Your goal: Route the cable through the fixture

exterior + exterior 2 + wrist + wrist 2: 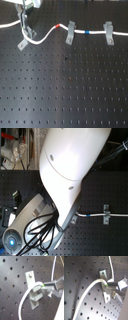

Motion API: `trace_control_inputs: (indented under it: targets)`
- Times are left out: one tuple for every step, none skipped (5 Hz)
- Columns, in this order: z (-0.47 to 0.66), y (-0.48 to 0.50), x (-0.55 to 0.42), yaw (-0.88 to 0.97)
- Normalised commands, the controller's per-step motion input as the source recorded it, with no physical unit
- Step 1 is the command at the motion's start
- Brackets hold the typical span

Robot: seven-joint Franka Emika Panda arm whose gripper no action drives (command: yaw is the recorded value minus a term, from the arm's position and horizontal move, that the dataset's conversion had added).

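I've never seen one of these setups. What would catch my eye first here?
Probably the white cable snaking across the back of the black perforated table, with a red band and a blue band. At the first exterior view's left, the gripper brings it to a grey fixture. In the second exterior view, the big white arm blocks most of the scene.

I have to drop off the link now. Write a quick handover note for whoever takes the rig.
Gripper: shut on the cable, right at the fixture.
Cable: in both wrist views it curves over the fixture's upper prong.
Done: in the first exterior view the cable already passes the two narrower clips, red band and blue band beside the nearer one.
Left: seat it between the prongs, release, withdraw.
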Motion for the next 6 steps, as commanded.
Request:
trace_control_inputs:
  targets:
    - [-0.26,-0.227,-0.028,0.09]
    - [-0.03,-0.169,-0.291,0.13]
    - [-0.08,-0.125,-0.347,0.15]
    - [-0.15,-0.080,-0.213,0.17]
    - [-0.17,0.048,-0.283,0.15]
    - [-0.23,0.066,-0.300,0.17]
